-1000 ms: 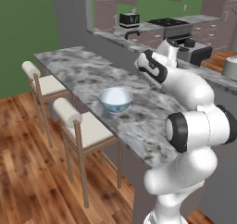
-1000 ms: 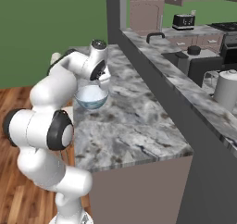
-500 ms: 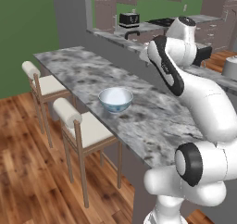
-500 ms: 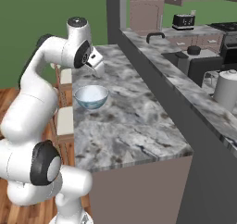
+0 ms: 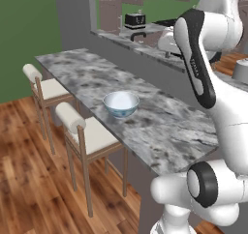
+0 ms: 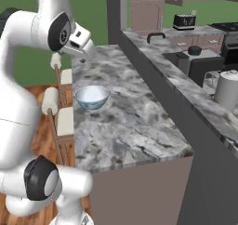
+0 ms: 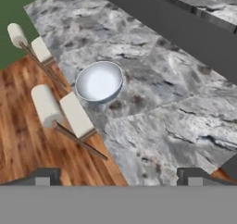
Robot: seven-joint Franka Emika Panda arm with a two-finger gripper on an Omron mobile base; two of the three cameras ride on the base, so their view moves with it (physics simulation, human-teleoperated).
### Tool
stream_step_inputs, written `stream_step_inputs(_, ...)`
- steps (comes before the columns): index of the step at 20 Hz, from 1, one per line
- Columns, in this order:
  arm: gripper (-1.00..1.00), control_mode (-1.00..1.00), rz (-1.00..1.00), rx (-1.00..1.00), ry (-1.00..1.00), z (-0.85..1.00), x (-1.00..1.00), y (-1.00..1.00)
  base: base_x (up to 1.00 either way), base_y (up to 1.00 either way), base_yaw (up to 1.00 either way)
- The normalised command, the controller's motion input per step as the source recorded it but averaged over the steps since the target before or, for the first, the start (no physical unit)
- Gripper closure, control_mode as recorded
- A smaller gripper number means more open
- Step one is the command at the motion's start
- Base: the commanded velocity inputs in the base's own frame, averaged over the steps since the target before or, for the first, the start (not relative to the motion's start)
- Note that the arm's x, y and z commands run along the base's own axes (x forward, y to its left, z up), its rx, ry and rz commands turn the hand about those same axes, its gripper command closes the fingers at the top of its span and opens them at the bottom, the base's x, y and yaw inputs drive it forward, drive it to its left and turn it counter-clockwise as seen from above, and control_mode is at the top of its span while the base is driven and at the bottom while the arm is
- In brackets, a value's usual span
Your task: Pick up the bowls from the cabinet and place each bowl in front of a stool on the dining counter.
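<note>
**Gripper up high, bowl parked on the counter**

Gripper (image 6: 86, 49) is hanging well above the counter (image 6: 121, 122) with its jaws spread wide and nothing between them. From the hand view you can see the two dark fingertips (image 7: 190, 174) far apart at the bottom, looking down at the stone.

So the bowl (image 5: 121, 104) sits upright on the counter near the edge on the stool side, white inside, patterned outside. It's right in front of the nearer stool (image 5: 87, 131), whose cream seat tucks partly under the slab edge. A second stool (image 5: 46, 88) stands further along the same side, with bare counter in front of it. Looking down from the hand, the bowl (image 7: 99, 82) is just past the counter edge from the near stool (image 7: 69, 112), and the other stool (image 7: 32, 45) is off toward the far corner.

Beyond the counter there's the taller half wall (image 6: 186, 98) running alongside. Behind that, a toaster (image 6: 184, 21) on the back worktop and a pale kettle (image 6: 228, 90) closer by. Wood floor (image 5: 29, 180) under the stools.
</note>
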Motion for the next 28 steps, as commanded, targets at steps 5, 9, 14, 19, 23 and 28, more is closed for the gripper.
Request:
stream_step_inputs(5, -1.0, -1.0, 0.08, -0.13, -0.01, 0.45, -1.0, 0.0, 0.0, 0.0, 0.0)
stream_step_inputs(9, -1.0, -1.0, 0.01, -0.09, -0.08, -0.48, -1.0, -0.09, 0.0, 0.0, 0.0)
stream_step_inputs(14, -1.0, -1.0, 0.0, -0.08, -0.08, -0.93, -1.0, -0.21, 0.0, 0.0, 0.0)
stream_step_inputs(19, -1.0, -1.0, 0.0, 0.0, -0.13, -0.46, -0.94, -0.22, 0.0, 0.0, 0.0)
stream_step_inputs(23, -1.0, -1.0, 0.0, 0.0, -0.07, -0.09, -0.59, 0.0, 0.0, 0.0, 0.0)
stream_step_inputs(28, -1.0, -1.0, 0.0, 0.0, -0.03, -0.01, -0.38, -0.01, 0.0, 0.0, 0.0)
